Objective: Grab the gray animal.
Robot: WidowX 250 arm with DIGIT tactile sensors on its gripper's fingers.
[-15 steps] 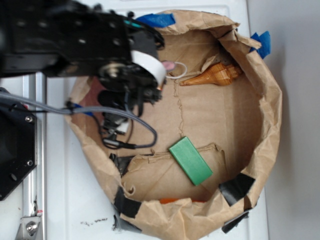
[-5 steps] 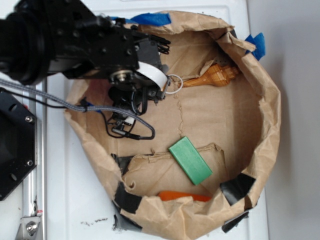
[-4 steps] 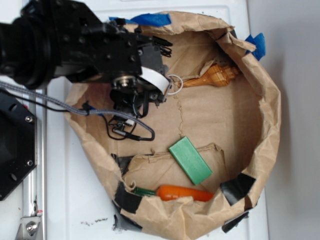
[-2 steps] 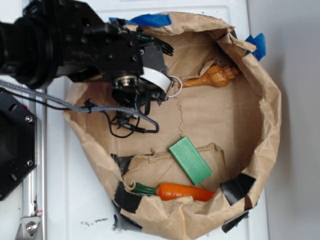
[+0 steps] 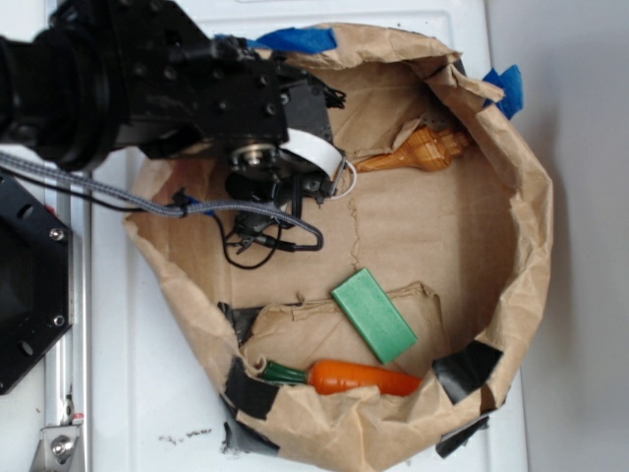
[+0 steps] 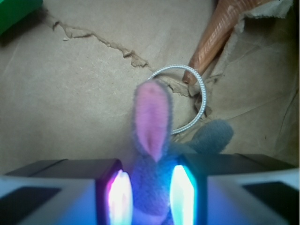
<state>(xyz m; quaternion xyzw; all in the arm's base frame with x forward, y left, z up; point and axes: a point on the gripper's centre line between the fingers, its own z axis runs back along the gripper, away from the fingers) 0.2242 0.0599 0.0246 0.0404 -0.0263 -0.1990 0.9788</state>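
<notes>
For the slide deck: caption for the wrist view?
Claw closing around the gray toy rabbit, seashell just behind.

a white counter [image 5: 167, 393] fills the exterior view, smooth and evenly lit, with a few small dark specks near its lower left. to the right lies a pale gray strip [image 5: 580, 246], parted from the counter by a straight edge. a metal rail [image 5: 64, 393] runs along the left side beside a black plate [image 5: 25, 295] fixed with screws. on the counter sits a crumpled brown paper enclosure [image 5: 536, 226], held with black tape [image 5: 467, 369] and blue tape [image 5: 506, 84].
</notes>
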